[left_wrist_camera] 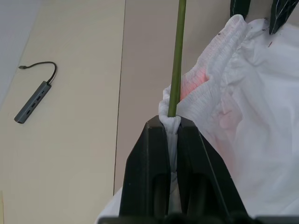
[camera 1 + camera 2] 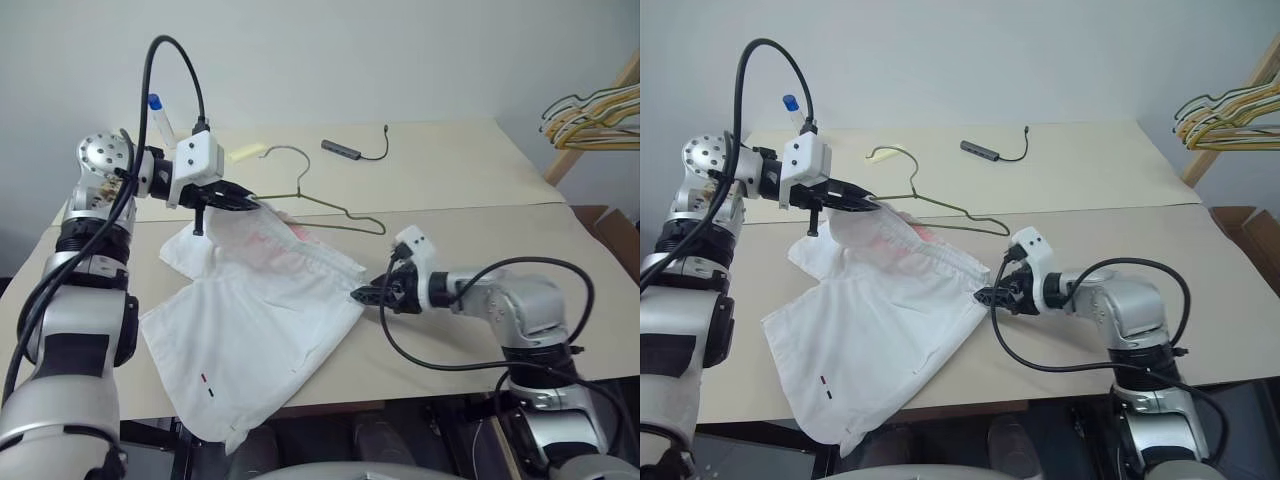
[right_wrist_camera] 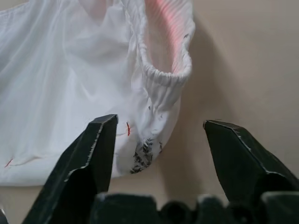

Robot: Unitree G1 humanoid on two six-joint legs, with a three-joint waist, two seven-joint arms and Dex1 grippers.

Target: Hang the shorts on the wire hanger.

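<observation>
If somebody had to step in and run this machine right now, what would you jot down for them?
Left gripper: jaws shut on the shorts waistband and the wire hanger together, lifting that corner off the table.
Right gripper: jaws open, empty, at the waistband's other end.
Done: one hanger arm looks tucked into the waistband.
Left: grasp the free end, get the waistband over the other arm, let the shorts hang.

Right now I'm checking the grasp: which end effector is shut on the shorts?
The left end effector, raised over the table: it pinches the shorts' waistband together with the green hanger wire. The right end effector stands open by the waistband's other end.
</observation>
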